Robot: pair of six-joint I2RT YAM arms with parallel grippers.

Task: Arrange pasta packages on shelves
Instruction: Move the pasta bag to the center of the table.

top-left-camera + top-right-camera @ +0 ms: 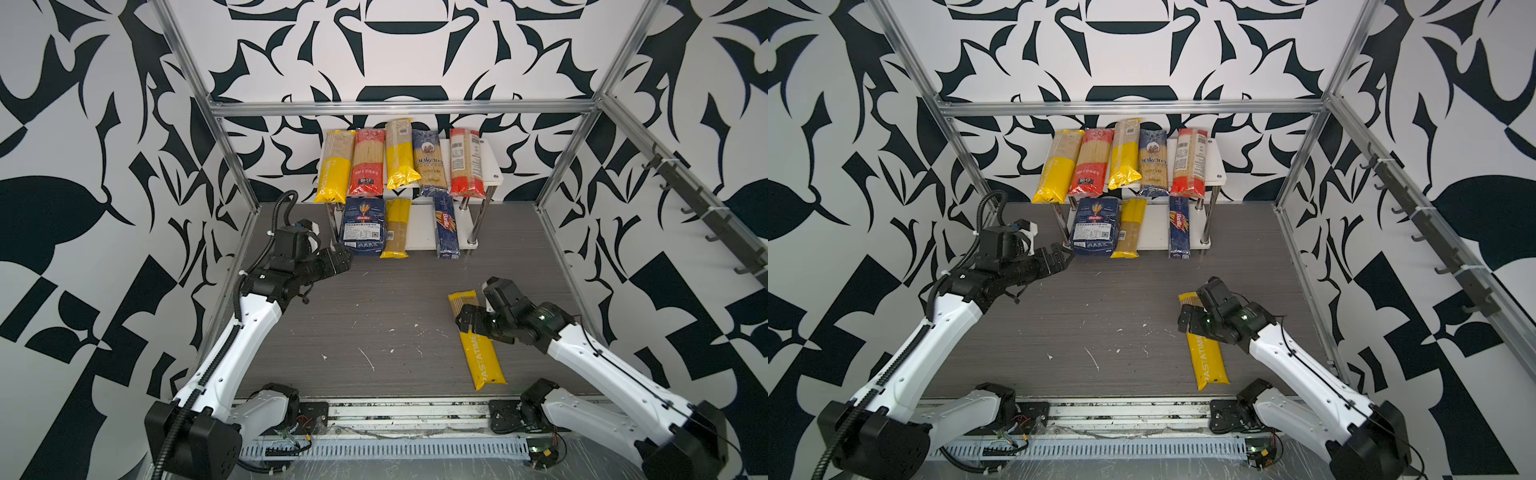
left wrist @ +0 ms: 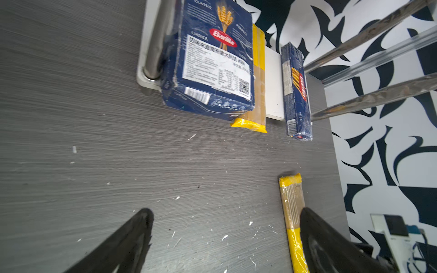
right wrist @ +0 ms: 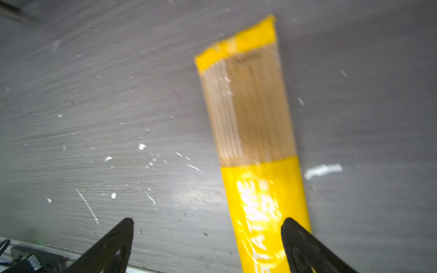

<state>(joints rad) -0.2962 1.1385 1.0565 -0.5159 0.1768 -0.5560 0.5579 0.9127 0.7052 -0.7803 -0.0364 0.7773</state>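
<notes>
**One Pastatime bag lay off the rack, both grippers wide open**

In a top view the two-tier rack (image 1: 492,166) stood at the upper centre of the frame, against the patterned back wall. Five long bags lay side by side on its upper board, left to right: a yellow Pastatime bag (image 1: 334,166), a red spaghetti bag (image 1: 368,164), a second yellow bag (image 1: 400,153), a blue Ankara bag (image 1: 429,162) and a red-and-white bag (image 1: 466,162). On the lower board lay a wide blue Barilla pack (image 1: 363,228) at the left, a yellow spaghetti bag (image 1: 397,228) touching its right side, and a slim Barilla box (image 1: 446,230) set apart further right.

A loose Pastatime bag (image 1: 482,357) lay flat on the grey tabletop (image 1: 374,316) at the lower right of the frame, well apart from the rack. The right gripper (image 1: 467,318) hung over the middle of that bag. Its fingers (image 3: 307,248) were spread wide with nothing between them, and one crossed the bag's edge in the blurred right wrist view.

The left gripper (image 1: 338,259) sat at centre left, just beside the wide Barilla pack, fully spread and holding nothing
</notes>
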